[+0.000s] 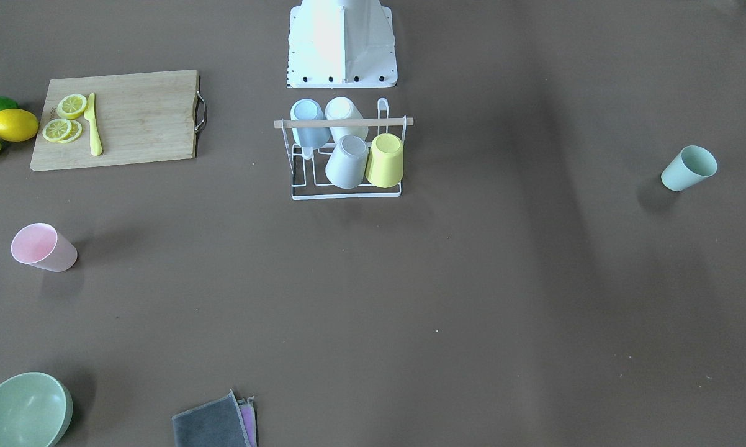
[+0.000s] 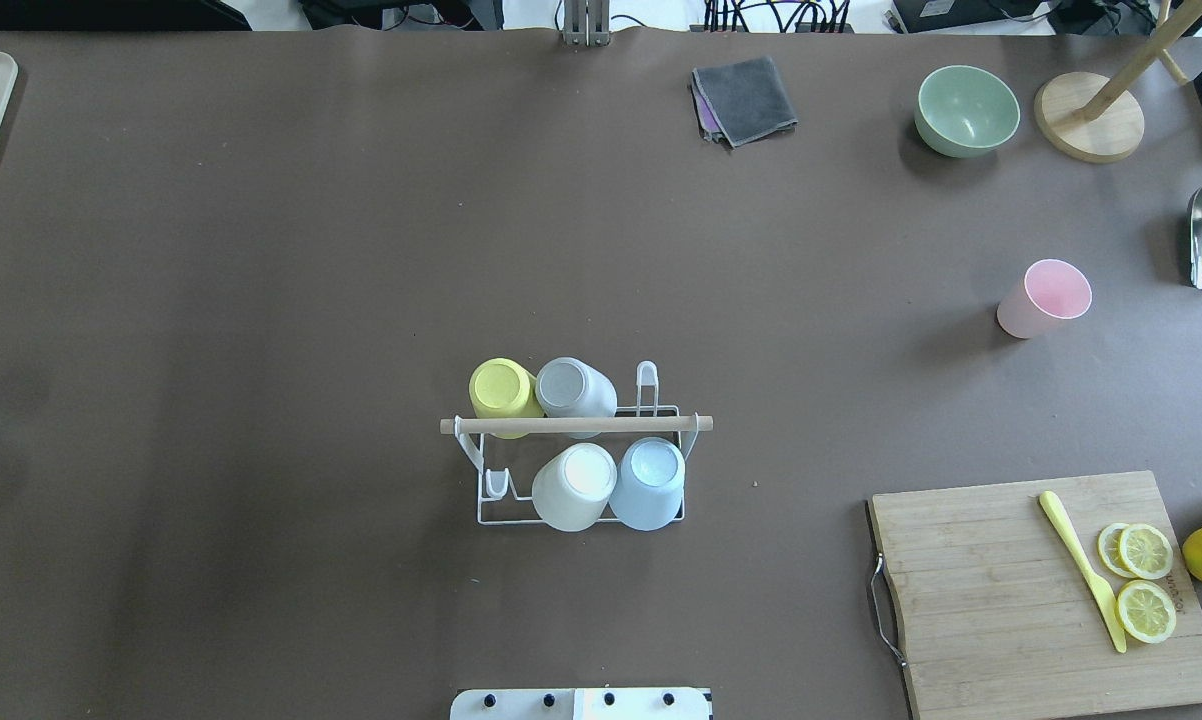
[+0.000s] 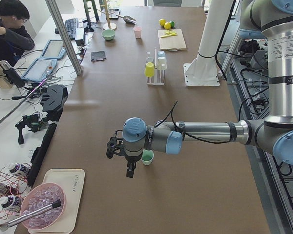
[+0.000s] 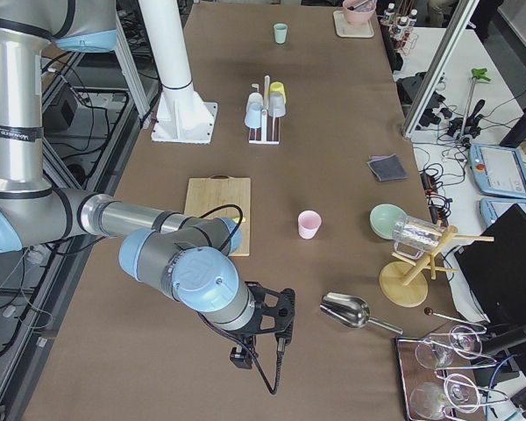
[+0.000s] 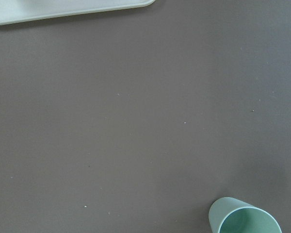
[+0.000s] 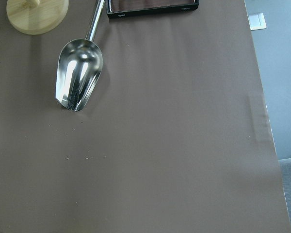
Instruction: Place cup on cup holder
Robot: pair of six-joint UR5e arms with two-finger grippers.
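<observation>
Brown bench [image 1: 373, 298], with a white wire cup holder [image 2: 661, 424] at its middle, just in front of the robot's base. Four cups sat upside down on the holder's prongs: a yellow cup [image 2: 502, 388], a grey cup [image 2: 571, 387], a white cup [image 2: 574, 487] and a blue cup [image 2: 650, 483].

A mint-green cup [image 1: 688, 168] stood upright on the bench, well apart from the cup holder, toward the robot's left end. The left pincer [image 3: 128, 168] hung near this cup. I cannot tell how wide it stood, but it did not touch the cup.

A pink cup [image 1: 43, 247] stood upright, well apart from the cup holder on the other side. The right pincer [image 4: 261, 346] hung farther out still, near a metal scoop [image 6: 78, 73]. Its opening cannot be told either.
</observation>
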